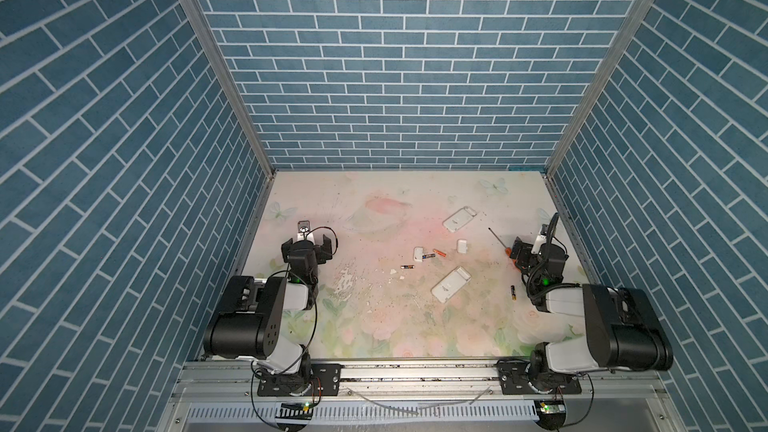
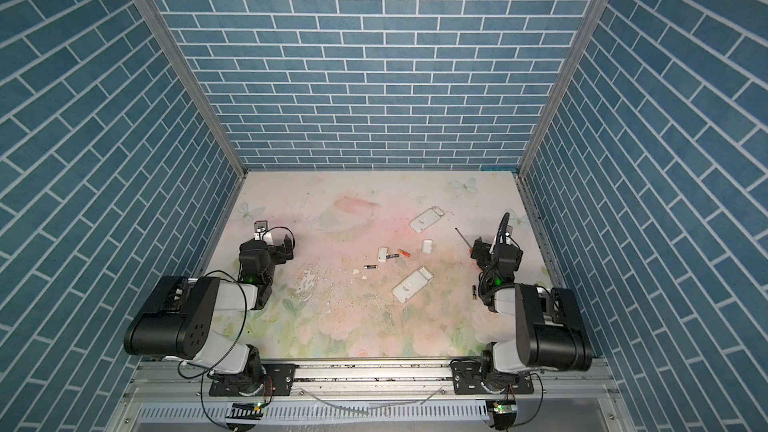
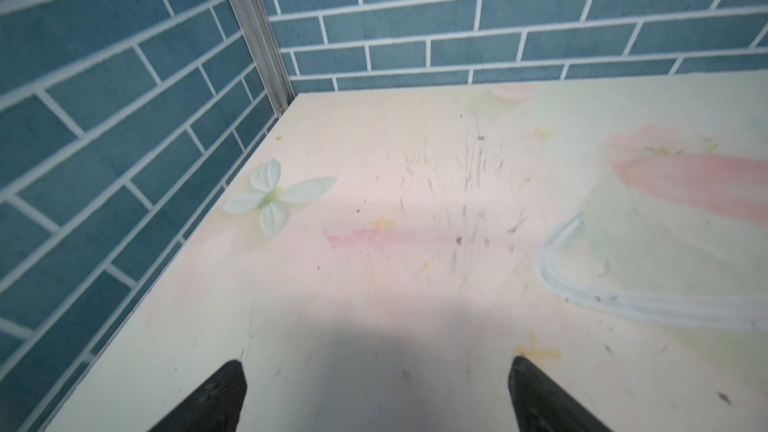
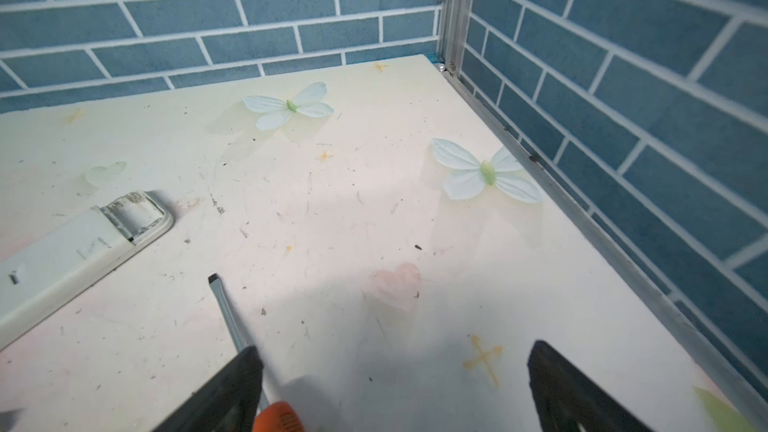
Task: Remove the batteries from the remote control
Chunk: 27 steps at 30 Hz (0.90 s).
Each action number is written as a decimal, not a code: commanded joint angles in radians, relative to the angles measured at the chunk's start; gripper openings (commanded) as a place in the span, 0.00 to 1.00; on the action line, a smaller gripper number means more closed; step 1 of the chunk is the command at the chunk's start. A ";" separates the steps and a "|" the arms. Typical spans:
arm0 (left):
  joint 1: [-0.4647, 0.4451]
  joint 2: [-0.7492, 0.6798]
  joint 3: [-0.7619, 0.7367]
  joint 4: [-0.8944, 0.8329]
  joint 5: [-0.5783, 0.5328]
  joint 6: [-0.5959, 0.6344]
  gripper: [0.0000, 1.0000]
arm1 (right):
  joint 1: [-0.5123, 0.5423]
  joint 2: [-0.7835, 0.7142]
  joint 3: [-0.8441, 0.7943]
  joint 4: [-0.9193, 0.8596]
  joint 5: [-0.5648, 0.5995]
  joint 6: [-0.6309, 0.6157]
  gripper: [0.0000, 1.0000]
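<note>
Black fingers of the right claw point(image 4: 395, 347) frame the bottom of the right wrist view, spread wide with nothing between them. A screwdriver point(image 4: 230, 313) lies on the table point(image 4: 374, 209) just beside one finger, not gripped. The left claw point(image 3: 376, 361) is also spread and empty, over bare table.

In both top views four batteries point(image 2: 392, 256) lie loose on the table. Three sit mid-frame between the arms, slightly nearer the right claw: a dark cell point(image 1: 406, 267), a gold-banded cell point(image 1: 428, 256) and an orange cell point(image 1: 439, 252). Their long axes run roughly left to right. The fourth cell point(image 1: 513, 292) lies lower right, below the right claw and close beside that arm, with its long axis up and down the frame.

The far remote point(image 1: 457, 219) shows an empty bay. The near remote point(image 1: 451, 284) is too small to judge. Unloading looks finished.
</note>
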 commanded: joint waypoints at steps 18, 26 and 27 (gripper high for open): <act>0.005 0.003 0.044 -0.062 0.094 0.046 1.00 | 0.009 0.029 0.090 -0.030 0.009 -0.054 0.99; 0.005 0.003 0.044 -0.062 0.094 0.047 1.00 | 0.008 0.028 0.090 -0.033 0.004 -0.054 0.99; 0.005 0.003 0.043 -0.062 0.094 0.045 1.00 | 0.009 0.028 0.090 -0.034 0.003 -0.053 0.99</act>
